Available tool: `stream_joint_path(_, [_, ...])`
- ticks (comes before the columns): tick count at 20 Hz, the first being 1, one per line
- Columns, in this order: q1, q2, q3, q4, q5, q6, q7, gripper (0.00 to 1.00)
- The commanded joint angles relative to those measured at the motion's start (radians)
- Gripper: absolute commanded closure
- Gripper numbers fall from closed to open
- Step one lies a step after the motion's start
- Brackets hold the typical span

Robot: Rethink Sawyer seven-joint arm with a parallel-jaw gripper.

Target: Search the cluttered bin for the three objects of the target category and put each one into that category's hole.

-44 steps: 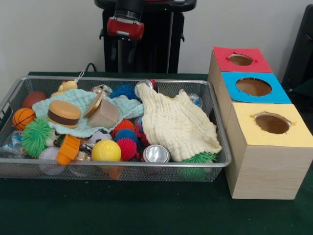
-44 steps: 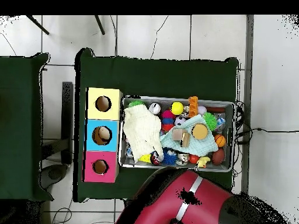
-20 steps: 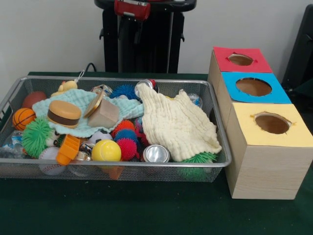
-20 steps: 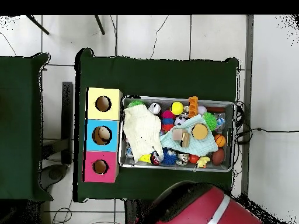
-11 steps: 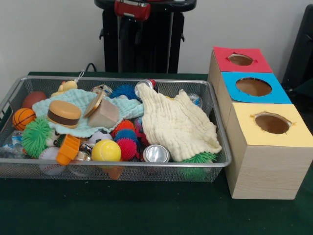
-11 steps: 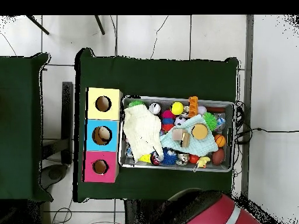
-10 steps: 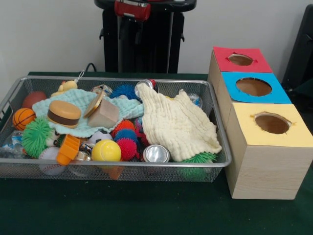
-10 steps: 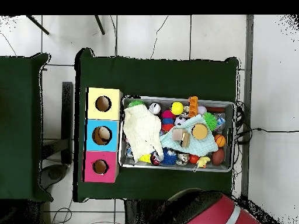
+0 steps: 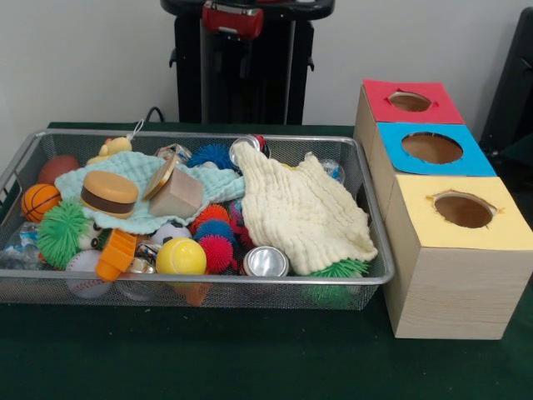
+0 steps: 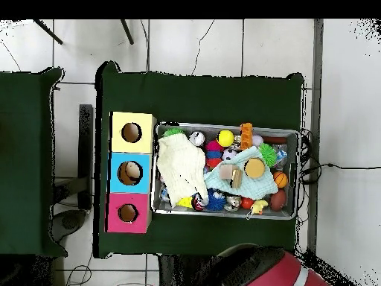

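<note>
A wire bin (image 9: 208,287) (image 10: 292,134) holds a jumble of toys. A cream cloth (image 9: 304,212) (image 10: 181,167) covers its right side in the front view, and a teal cloth (image 9: 137,187) lies on the left under a toy burger (image 9: 109,193) and a wooden block (image 9: 176,196). Along the front edge sit a yellow ball (image 9: 181,257), spiky balls (image 9: 216,242), a silver can (image 9: 266,262), an orange piece (image 9: 116,254) and a green spiky ball (image 9: 62,232). Three boxes have holes: red (image 9: 410,102), blue (image 9: 431,147), yellow (image 9: 463,210). My gripper (image 9: 226,50) hangs high behind the bin, dark against the pedestal.
A basketball (image 9: 38,201), a baseball (image 9: 83,273), a rubber duck (image 9: 112,148) and a blue spiky ball (image 9: 210,154) also lie in the bin. The boxes stand close against the bin's right end. The red arm (image 10: 277,277) shows at the overhead view's bottom edge.
The arm has risen and drawn back from the bin; in the overhead view its red body slid off toward the bottom right. Nothing in the bin has moved.
</note>
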Motion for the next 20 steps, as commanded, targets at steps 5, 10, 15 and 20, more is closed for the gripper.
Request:
stream_joint_path(5, [0.025,0.153,0.145,-0.096,0.004,0.361,0.089,0.0])
stream_joint_path(10, [0.036,0.189,0.188,-0.183,0.027,0.394,0.096,0.0])
stream_joint_path(15, [0.013,0.161,0.243,-0.235,0.037,0.491,0.089,0.0])
stream_joint_path(20, [-0.016,0.067,0.302,-0.249,0.048,0.637,0.073,0.0])
